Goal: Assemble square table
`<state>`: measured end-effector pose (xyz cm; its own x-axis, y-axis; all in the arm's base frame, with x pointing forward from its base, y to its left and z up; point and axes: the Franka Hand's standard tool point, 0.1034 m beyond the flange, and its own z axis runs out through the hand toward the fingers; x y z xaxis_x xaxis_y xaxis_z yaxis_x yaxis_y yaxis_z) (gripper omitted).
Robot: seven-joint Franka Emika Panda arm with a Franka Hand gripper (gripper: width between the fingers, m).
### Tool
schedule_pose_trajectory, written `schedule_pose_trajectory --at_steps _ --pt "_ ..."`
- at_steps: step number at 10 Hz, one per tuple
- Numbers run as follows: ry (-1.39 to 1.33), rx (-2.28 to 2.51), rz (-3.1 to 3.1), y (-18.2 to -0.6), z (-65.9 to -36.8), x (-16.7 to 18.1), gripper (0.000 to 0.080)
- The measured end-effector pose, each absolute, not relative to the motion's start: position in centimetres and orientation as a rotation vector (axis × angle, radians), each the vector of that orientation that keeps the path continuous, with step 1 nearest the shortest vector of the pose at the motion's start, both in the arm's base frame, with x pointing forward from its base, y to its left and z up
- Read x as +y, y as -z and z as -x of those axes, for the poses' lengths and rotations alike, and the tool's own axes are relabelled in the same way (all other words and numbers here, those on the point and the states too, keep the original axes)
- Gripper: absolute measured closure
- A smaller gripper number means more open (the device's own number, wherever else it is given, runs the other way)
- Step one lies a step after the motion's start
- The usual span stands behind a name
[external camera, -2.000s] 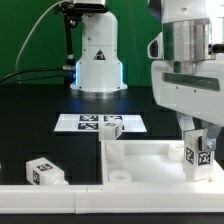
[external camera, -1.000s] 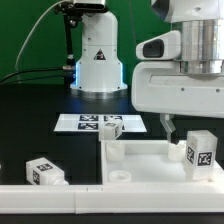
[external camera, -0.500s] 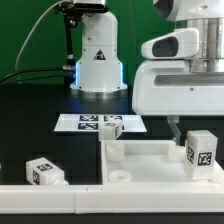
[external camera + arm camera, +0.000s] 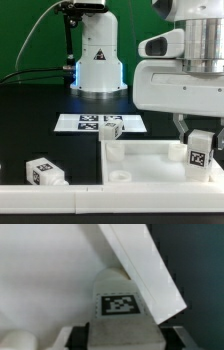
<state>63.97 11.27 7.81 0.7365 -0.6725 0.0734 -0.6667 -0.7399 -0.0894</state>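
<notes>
White plastic throughout. Left of the square slab (image 4: 150, 160) in the exterior view, a loose leg (image 4: 45, 172), parked on the worktop (image 4: 30, 130) for later; behind the slab, a second leg (image 4: 111, 127). Over the slab's corner at that view's right, end effector (image 4: 198, 135) narrowly parted, clenched on a tilted third leg (image 4: 202, 155); holds it there, seemingly, for seating in that corner.

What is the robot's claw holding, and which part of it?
A white table leg, it seems: the gripper pinches its upper end between both fingers, while its lower end sits on the square tabletop.
</notes>
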Motion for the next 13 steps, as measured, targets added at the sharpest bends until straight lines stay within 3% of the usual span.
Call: schedule_pose_trajectory --at_steps 3,6,7,8,9,10,11,13 --pt "0.061 1.863 2.409 -7.6 -63.73 11.84 0.0511" --pt "0.05 2.104 2.15 -7.51 -63.79 11.67 0.0511" --pt "0.052 2.076 2.178 -7.49 -63.77 11.69 0.0422" --pt "0.057 1.989 2.265 -7.49 -63.74 11.71 0.0422" --pt "0.053 1.823 2.413 -7.67 -63.77 11.89 0.0243" --pt "0.067 1.619 2.555 -7.79 -63.9 11.89 0.0243" --pt "0.069 1.332 2.72 -7.72 -63.78 11.7 0.0169" --pt "0.054 1.085 2.838 -7.43 -63.4 11.5 0.0154"
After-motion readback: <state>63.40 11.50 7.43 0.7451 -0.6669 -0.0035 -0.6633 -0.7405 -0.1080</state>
